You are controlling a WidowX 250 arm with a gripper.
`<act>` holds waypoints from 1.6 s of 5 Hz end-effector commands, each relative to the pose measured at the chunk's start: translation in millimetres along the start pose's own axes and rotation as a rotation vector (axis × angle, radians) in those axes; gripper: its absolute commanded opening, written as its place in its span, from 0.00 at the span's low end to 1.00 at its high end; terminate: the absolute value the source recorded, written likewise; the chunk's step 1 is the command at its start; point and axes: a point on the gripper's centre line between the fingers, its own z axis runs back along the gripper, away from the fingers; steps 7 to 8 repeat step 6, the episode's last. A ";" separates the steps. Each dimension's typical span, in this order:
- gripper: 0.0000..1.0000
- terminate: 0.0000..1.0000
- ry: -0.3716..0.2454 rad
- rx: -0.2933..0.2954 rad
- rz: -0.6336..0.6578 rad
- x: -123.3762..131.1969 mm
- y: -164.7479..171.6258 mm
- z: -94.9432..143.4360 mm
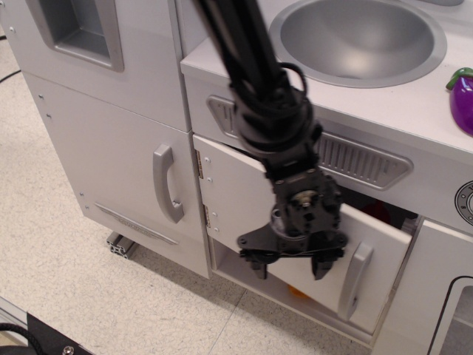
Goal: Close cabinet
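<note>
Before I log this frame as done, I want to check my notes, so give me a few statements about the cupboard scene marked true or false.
1. The cabinet door is fully shut. False: it stands partly open, its handle side away from the frame.
2. The pincer is in front of that door, fingers spread. True.
3. The pincer is gripping the door handle. False: the handle is beside it, ungrasped.
4. A purple eggplant lies on the counter right of the sink. True.
5. The sink holds a cup. False: it is empty.
</note>
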 end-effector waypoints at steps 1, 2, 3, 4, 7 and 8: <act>1.00 0.00 -0.097 -0.029 0.074 37.0 -25.4 -1.3; 1.00 0.00 -0.037 -0.042 0.066 32.6 -17.5 9.6; 1.00 0.00 0.010 -0.049 0.000 2.4 18.1 36.8; 1.00 0.00 0.037 -0.025 -0.072 -18.4 43.1 46.9; 1.00 1.00 0.037 -0.025 -0.072 -18.4 43.1 46.9; 1.00 1.00 0.037 -0.025 -0.072 -18.4 43.1 46.9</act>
